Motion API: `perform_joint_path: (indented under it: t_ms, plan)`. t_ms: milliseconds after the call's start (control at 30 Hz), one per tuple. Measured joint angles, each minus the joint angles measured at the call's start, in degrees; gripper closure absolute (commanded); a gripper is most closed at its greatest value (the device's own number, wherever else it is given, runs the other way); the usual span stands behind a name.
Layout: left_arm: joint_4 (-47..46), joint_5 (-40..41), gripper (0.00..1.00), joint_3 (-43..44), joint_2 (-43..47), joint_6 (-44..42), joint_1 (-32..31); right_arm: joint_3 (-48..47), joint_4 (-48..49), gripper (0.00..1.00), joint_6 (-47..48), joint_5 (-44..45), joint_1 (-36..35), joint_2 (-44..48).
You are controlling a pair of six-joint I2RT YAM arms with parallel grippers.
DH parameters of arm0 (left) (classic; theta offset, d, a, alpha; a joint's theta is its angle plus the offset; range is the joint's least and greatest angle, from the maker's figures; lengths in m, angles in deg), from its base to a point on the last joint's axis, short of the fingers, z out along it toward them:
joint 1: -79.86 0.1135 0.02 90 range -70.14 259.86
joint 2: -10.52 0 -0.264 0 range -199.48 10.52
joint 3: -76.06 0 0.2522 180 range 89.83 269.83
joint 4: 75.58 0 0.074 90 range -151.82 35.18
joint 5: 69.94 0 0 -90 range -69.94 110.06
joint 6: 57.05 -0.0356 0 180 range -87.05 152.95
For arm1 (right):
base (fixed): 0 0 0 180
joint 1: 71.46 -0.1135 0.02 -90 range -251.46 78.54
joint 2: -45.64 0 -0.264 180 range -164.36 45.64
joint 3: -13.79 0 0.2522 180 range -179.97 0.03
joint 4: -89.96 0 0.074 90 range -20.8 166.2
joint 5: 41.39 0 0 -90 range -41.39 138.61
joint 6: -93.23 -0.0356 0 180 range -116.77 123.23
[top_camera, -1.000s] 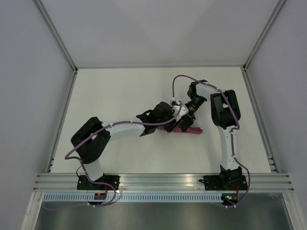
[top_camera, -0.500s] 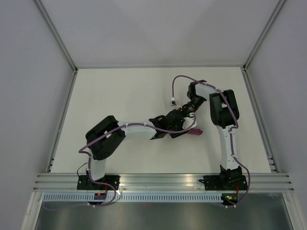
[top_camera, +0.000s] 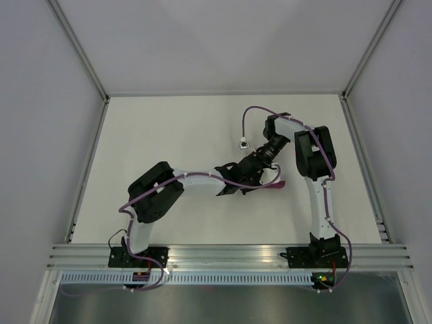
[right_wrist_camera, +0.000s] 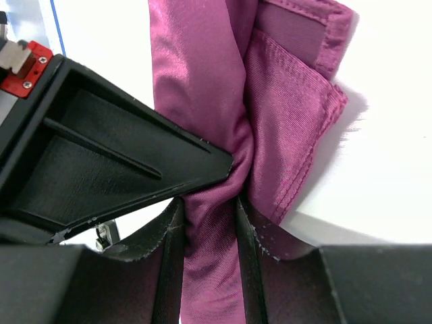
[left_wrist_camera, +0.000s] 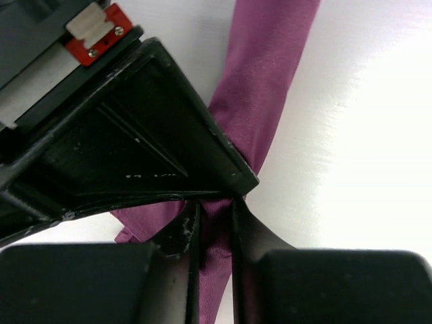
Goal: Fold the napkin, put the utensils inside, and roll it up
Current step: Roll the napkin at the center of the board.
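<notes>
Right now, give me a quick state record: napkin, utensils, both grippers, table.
napkin: plum-magenta, bunched into a narrow twisted strip
left gripper: shut on the napkin
right gripper: shut on the napkin, right beside the left gripper
utensils: none visible in any view
napkin contact: it rests on the table

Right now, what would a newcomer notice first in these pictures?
The plum napkin stands out, bunched into a narrow strip on the white table, right of centre. The left hand and the right hand meet there, each pinching the cloth.
</notes>
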Motion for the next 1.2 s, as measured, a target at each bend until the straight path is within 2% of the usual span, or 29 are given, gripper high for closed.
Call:
perform_joint_path:
  t_ms: [33,100,233,400,533,900,1033,1200]
  plan:
    - [0.5,-0.2,0.91,0.3,-0.1,-0.4,-0.1,0.0,0.0,0.66,0.0,0.0,0.0,0.0]
    - [1.6,-0.5,0.96,1.0,-0.3,-0.9,0.0,0.1,0.2,0.56,-0.2,0.0,0.0,0.0]
    - [4.2,-2.3,0.98,2.8,-1.1,-1.0,0.4,1.4,1.4,0.46,-1.6,0.4,0.1,1.7]
    - [5.4,-5.6,0.98,4.6,-2.2,-0.9,1.9,2.9,5.2,0.41,-4.0,1.8,0.9,5.0]
    - [6.5,-9.5,0.98,6.2,-3.1,-0.1,3.7,3.2,12.1,0.4,-6.8,2.0,3.1,7.4]
    - [15.9,-22.9,0.97,15.2,-7.9,4.2,9.3,4.7,25.9,0.38,-16.8,-3.3,15.4,15.9]
    - [22.1,-30.3,0.97,21.5,-11.7,6.0,12.1,10.7,29.8,0.38,-16.7,-3.8,18.5,21.6]
    - [29.0,-38.4,0.96,28.7,-16.6,7.6,15.1,25.1,36.7,0.36,-14.6,-3.0,18.0,33.1]
